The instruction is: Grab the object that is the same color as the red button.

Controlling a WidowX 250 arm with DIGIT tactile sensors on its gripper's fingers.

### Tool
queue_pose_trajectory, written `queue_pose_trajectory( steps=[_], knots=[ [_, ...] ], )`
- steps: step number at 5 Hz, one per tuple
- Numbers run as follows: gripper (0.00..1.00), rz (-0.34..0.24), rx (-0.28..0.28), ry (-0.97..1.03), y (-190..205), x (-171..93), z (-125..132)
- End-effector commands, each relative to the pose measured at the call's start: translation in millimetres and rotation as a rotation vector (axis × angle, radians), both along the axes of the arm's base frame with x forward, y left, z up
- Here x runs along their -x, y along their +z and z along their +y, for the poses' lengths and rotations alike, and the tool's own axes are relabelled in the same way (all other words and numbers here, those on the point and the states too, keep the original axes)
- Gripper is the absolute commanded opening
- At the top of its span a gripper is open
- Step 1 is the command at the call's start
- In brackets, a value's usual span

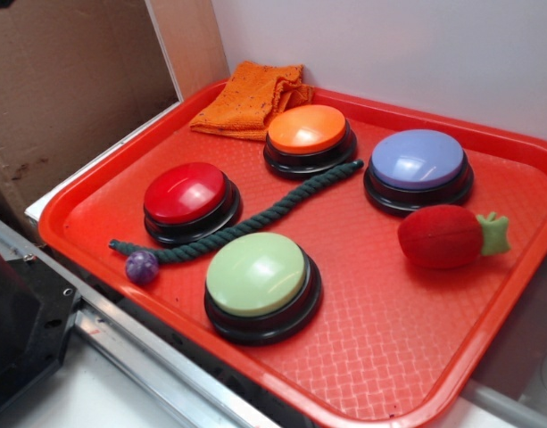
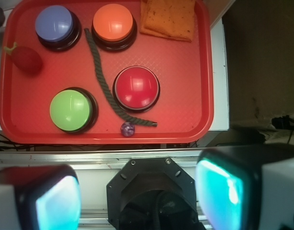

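Approach step: my tool (image 2: 139, 196) wide open, empty, high above tray (image 2: 185, 72). Next I descend onto toy (image 2: 27, 60), far-left corner, beside blue button (image 2: 54, 24).

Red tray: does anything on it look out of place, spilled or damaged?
Nothing looks spilled or broken. The dark green rope lies loose across the red tray, winding between the red button and the green button. The orange cloth sits crumpled in the far corner.
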State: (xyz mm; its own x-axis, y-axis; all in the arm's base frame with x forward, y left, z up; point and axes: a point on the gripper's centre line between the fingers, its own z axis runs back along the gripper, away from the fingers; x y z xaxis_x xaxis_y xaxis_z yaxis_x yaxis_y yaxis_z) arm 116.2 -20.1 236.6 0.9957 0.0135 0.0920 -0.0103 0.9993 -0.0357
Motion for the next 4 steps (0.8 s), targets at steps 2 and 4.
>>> queue_pose_trajectory(
  steps=[2,4],
  knots=[
    [1.00,-0.017,-0.054,-0.121,-8.1,-13.6,-17.3],
    [1.00,-0.093,-0.138,-0.376,-23.1,-42.5,-51.8]
  ],
)
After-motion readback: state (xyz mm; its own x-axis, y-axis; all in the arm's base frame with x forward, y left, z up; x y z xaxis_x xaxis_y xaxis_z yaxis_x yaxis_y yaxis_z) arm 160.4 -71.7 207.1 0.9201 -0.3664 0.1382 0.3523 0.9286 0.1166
